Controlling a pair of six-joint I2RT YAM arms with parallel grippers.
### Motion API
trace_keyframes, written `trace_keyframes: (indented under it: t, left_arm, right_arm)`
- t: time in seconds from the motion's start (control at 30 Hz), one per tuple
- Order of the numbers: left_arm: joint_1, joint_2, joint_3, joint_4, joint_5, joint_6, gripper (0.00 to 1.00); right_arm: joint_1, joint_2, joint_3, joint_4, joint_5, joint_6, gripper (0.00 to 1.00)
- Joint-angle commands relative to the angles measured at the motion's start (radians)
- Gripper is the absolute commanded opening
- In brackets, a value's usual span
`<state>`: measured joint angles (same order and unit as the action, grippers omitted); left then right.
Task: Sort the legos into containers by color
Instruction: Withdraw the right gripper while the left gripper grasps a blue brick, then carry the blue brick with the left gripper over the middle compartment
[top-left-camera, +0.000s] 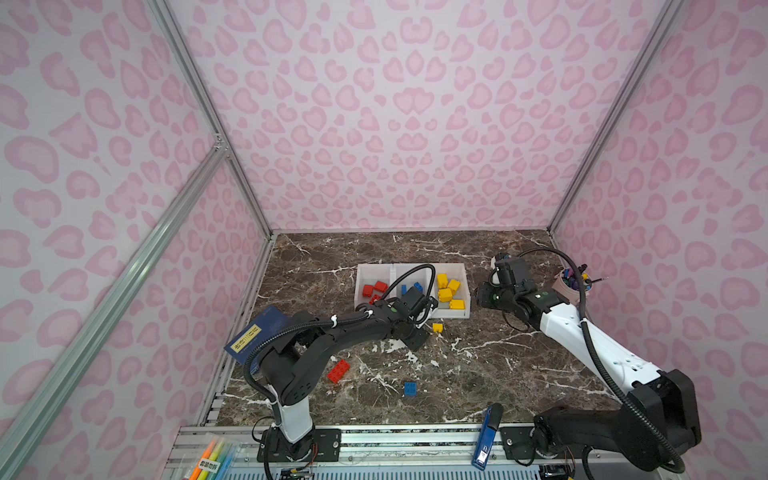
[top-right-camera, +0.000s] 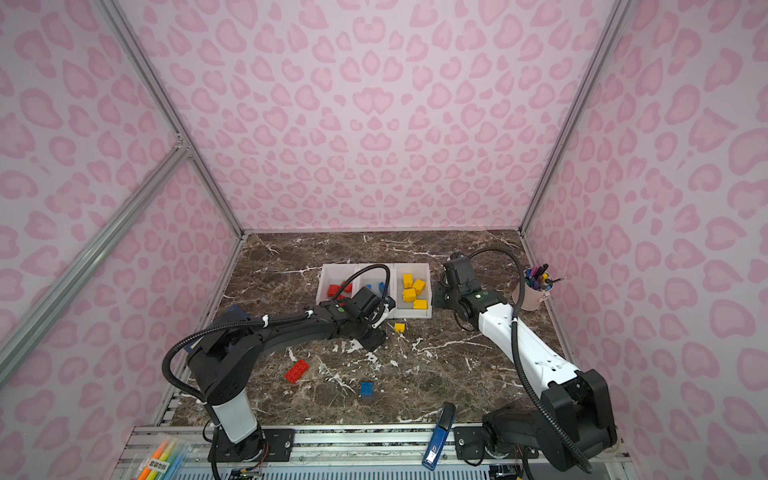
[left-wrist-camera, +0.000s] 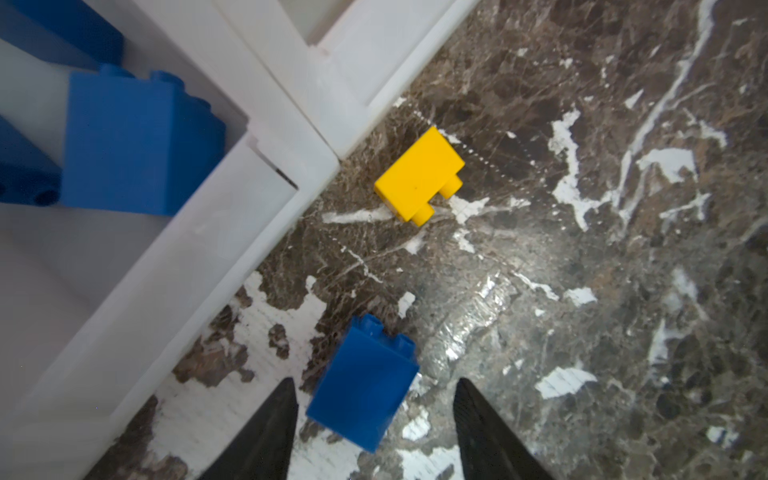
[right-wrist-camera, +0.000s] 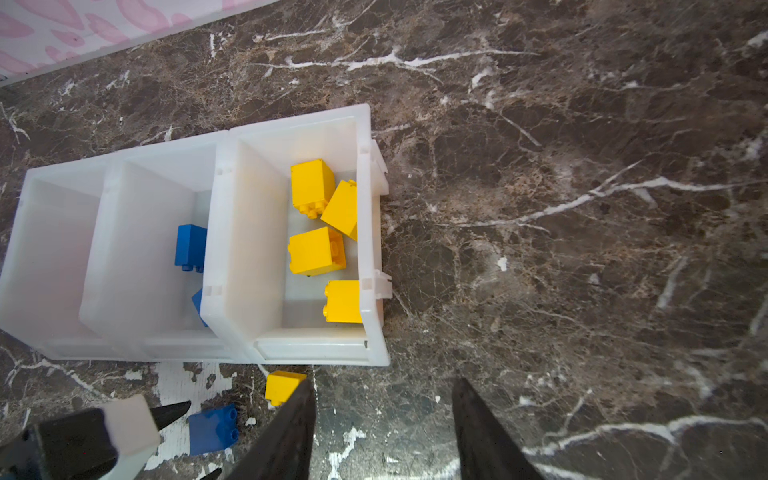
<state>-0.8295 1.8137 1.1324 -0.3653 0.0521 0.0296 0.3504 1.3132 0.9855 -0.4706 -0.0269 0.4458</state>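
Three joined white containers (top-left-camera: 411, 268) stand mid-table. Red legos (top-left-camera: 374, 288) lie in the left one, blue legos (right-wrist-camera: 190, 247) in the middle one and yellow legos (top-left-camera: 446, 286) in the right one. My left gripper (left-wrist-camera: 374, 386) hangs open just in front of the middle container's lip (left-wrist-camera: 266, 137). A blue brick (left-wrist-camera: 363, 382) lies on the table between its fingers, with a gap on each side. A small yellow brick (left-wrist-camera: 419, 176) lies close by. My right gripper (right-wrist-camera: 383, 382) is open and empty over bare table, right of the containers.
Nearer the front lie a red oblong brick (top-left-camera: 338, 370) and a blue square brick (top-left-camera: 410, 389). A blue stapler (top-left-camera: 487, 436) rests at the front edge. A pink pen cup (top-left-camera: 569, 286) stands at the right wall, and a dark blue notebook (top-left-camera: 257, 332) lies at the left.
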Motion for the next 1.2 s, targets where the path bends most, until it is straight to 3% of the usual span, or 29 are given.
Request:
trace_keyframes:
  t: [0.0, 0.5, 1.17]
  left_arm:
    - [-0.002, 0.021, 0.018, -0.023, -0.003, 0.058, 0.63]
    - [-0.001, 0.081, 0.044, -0.026, -0.007, 0.093, 0.62]
    - [-0.003, 0.057, 0.024, -0.003, 0.020, 0.063, 0.38]
  right_arm:
    - [-0.001, 0.001, -0.013, -0.002, -0.014, 0.012, 0.54]
    - [-0.001, -0.010, -0.028, -0.004, -0.015, 0.019, 0.54]
    - [-0.001, -0.013, -0.034, -0.002, -0.012, 0.019, 0.52]
